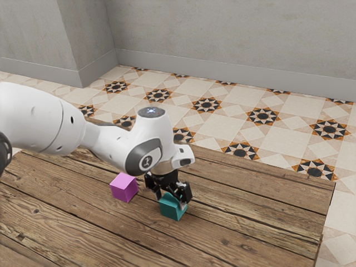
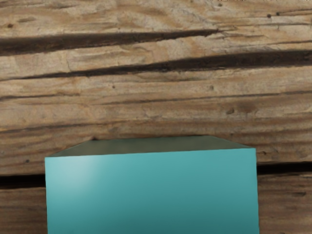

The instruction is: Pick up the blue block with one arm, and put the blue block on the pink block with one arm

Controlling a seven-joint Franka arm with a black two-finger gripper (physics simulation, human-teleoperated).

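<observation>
1. The tool [image 1: 174,198] is lowered over the blue block [image 1: 171,211]; I cannot tell whether it pinches the block or only straddles it.
2. The blue block [image 2: 151,192] rests on the wooden worktop [image 1: 250,222], directly beneath the hand.
3. The pink block [image 1: 123,187] sits just beside it, toward the exterior view's left, apart from it.

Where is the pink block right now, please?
The pink block sits on the wooden table, toward the exterior view's left of the blue block, not touching it.
</observation>
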